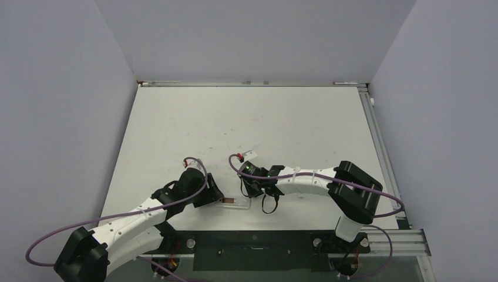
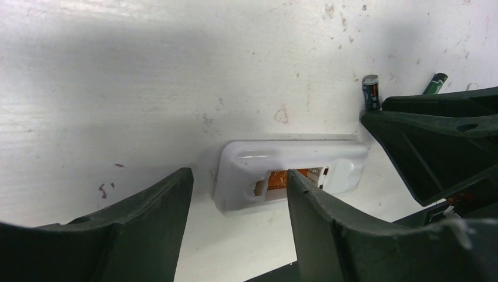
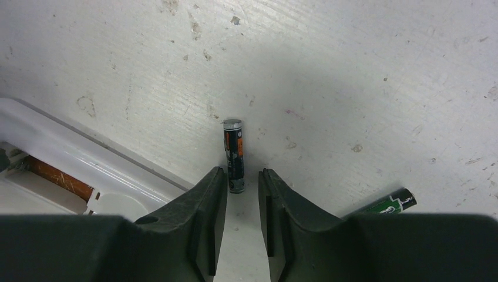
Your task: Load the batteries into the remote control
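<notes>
Remote control (image 2: 288, 170), a small slim white plastic rectangle, lies back-up on the scuffed white tabletop (image 1: 264, 117) near the arms' bases. Its recessed battery bay (image 2: 290, 178) stands open, orange inside, with no cell visible in it. By that, nothing is loaded yet.

At the left, the left end effector (image 2: 238, 176) is spread wide across the remote's near end. One dark finger stands clear of the casing and the other overlaps the bay's edge; contact cannot be told.

Just right of the remote, the right end effector (image 3: 242, 176) is narrow around the end of a thin black-and-orange cylindrical battery (image 3: 234, 153). A sliver of gap shows on one side, so it looks unclamped.

Farther right, a second dark, green-labelled cylindrical battery (image 3: 390, 204) lies apart, half hidden by a finger.

Both cells remain to be lifted and seated.
</notes>
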You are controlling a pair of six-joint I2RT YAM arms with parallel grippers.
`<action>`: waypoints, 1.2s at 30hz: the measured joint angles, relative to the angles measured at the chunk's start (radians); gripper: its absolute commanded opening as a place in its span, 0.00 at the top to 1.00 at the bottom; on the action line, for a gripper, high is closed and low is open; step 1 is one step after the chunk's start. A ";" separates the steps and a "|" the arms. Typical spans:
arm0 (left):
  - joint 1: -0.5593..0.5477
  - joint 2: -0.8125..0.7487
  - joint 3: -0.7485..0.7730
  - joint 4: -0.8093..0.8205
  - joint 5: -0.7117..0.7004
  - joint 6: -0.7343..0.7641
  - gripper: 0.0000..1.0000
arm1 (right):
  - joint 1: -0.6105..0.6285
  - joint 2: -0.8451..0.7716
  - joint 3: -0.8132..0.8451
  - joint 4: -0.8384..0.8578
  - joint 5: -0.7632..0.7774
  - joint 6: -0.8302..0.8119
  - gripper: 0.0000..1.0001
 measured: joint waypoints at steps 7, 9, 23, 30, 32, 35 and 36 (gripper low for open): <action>0.006 0.044 -0.019 0.098 0.043 0.016 0.58 | 0.000 0.000 0.000 0.001 -0.010 -0.006 0.85; 0.006 0.054 -0.025 0.120 0.054 0.018 0.62 | 0.000 0.000 0.000 0.001 -0.012 -0.007 0.87; 0.014 0.042 -0.091 0.238 0.132 0.012 0.74 | 0.000 -0.003 -0.003 0.002 -0.013 -0.008 0.91; -0.064 0.034 -0.108 0.256 0.164 -0.032 0.74 | 0.000 -0.061 -0.025 -0.031 0.002 -0.012 0.91; -0.104 0.039 -0.108 0.261 0.156 -0.050 0.74 | 0.000 -0.085 -0.026 -0.041 0.010 -0.018 0.91; -0.143 0.058 -0.106 0.282 0.150 -0.072 0.74 | 0.000 -0.119 -0.026 -0.055 0.019 -0.030 0.92; -0.151 0.067 -0.106 0.292 0.149 -0.079 0.74 | 0.000 -0.128 -0.026 -0.061 0.021 -0.035 0.92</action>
